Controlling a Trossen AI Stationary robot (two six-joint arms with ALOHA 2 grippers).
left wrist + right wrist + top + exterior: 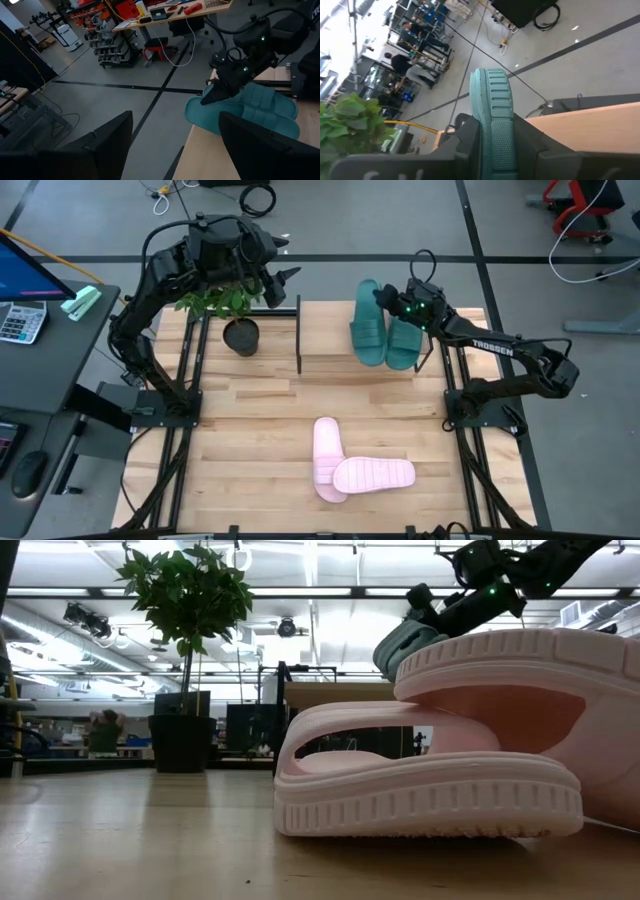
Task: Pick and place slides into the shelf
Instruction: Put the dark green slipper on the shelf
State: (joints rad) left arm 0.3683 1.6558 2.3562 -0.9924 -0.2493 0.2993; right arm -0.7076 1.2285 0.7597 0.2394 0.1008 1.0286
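Two dark teal slides lie side by side over the shelf [320,345], a low rack with a plank top at the table's far edge. One is the left slide [368,320] and the other the right slide [406,342]. My right gripper [386,298] is at the far end of the left teal slide [402,645] and is shut on it. Two pale pink slides [327,452] [373,474] lie near the table's near edge, one resting across the other. They fill the low view as pink slides [430,780]. My left gripper [290,277] hangs open beyond the table's far-left edge, above the plant. My right gripper pinches the left teal slide between its two fingers [470,137]. The ribbed sole rim [492,100] stands edge-on between them. It comes in from the table's right and far side. In the low view the slide sits tilted above the shelf; whether its lower end rests there is hidden.
A potted plant [225,302] in a black pot [241,337] stands at the table's far left, just left of the shelf's black frame [299,330]. Bare tabletop [250,420] lies between the shelf and the pink slides. People show far off in the room.
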